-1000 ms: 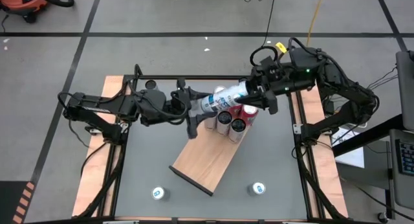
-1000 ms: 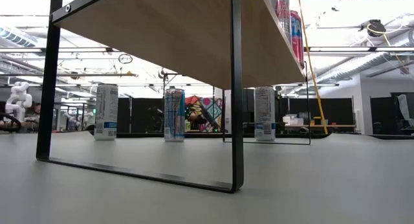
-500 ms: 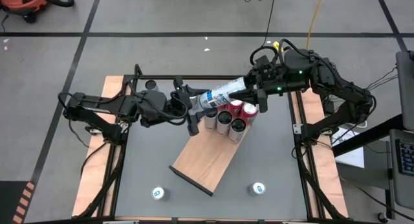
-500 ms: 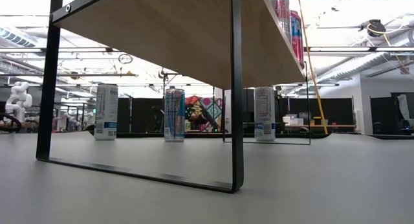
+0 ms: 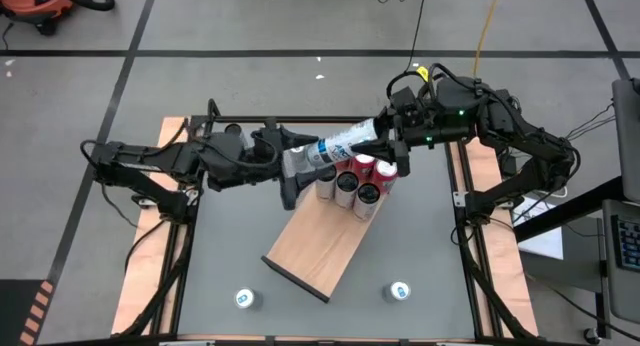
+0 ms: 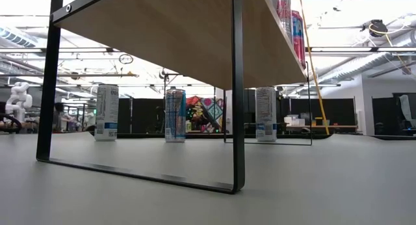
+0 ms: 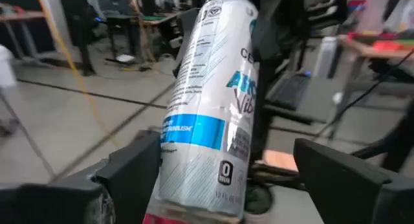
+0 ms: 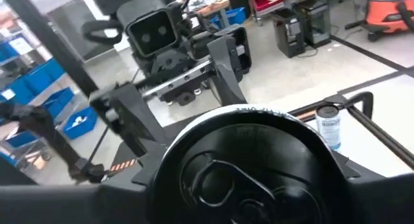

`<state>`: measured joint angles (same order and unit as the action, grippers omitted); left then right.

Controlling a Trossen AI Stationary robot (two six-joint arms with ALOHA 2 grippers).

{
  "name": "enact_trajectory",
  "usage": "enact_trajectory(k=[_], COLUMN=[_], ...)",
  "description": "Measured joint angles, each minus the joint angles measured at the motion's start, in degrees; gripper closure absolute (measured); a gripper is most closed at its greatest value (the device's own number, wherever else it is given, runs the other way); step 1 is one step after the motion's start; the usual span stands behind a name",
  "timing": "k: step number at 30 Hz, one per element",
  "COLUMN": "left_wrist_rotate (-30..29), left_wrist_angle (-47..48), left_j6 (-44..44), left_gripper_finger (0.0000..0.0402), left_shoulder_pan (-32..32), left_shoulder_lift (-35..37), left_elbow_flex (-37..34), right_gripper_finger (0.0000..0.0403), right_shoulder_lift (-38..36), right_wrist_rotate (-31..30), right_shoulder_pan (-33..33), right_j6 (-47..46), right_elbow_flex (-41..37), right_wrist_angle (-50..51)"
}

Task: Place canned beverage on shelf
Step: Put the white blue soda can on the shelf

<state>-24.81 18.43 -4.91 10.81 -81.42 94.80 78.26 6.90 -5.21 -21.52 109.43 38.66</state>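
A tall slim white-and-blue aluminium beverage can (image 5: 335, 146) hangs lying nearly on its side in the air above the far end of the flat light-brown wooden shelf (image 5: 320, 248), right over the cluster of silver and red cans (image 5: 358, 182) that already stand on that end. The right gripper (image 5: 392, 144) has its fingers closed on the can's top end, and in the right wrist view the lid (image 8: 242, 162) fills the space between them. The left gripper (image 5: 292, 168) sits at the can's bottom end with its fingers (image 7: 132, 175) spread wide on either side of the body and clear of it, so the right arm alone seems to carry it.

Judging by its look, the can is stiff along its length but thin-walled, so a hard pinch at mid-body could dent it. The printed skin is smooth and probably slick, and if full it is fairly heavy for an end grip. A hold across the round body, near the middle or just below the shoulder, looks safest for standing it upright among the standing cans without knocking them.
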Motion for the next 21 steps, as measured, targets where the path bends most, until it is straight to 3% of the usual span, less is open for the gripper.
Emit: enact_trajectory(k=[6, 15, 21], left_wrist_rotate=[4.1, 24.9, 27.6], left_wrist_angle=[0.3, 0.5, 0.6], left_j6=[-7.8, -21.8, -21.8], left_gripper_finger=[0.0048, 0.0047, 0.0047], left_shoulder_pan=[-1.4, -7.5, -7.8], left_shoulder_lift=[3.8, 5.3, 5.3], left_elbow_flex=[-0.1, -0.1, -0.1], right_gripper_finger=[0.0182, 0.0181, 0.0182], right_shoulder_lift=[0.0, -0.1, -0.1], right_wrist_rotate=[5.4, 13.1, 14.4], right_shoulder_pan=[0.0, 0.1, 0.1], right_j6=[2.5, 7.4, 8.6], right_elbow_flex=[0.0, 0.0, 0.2], right_wrist_angle=[-0.5, -0.7, -1.0])
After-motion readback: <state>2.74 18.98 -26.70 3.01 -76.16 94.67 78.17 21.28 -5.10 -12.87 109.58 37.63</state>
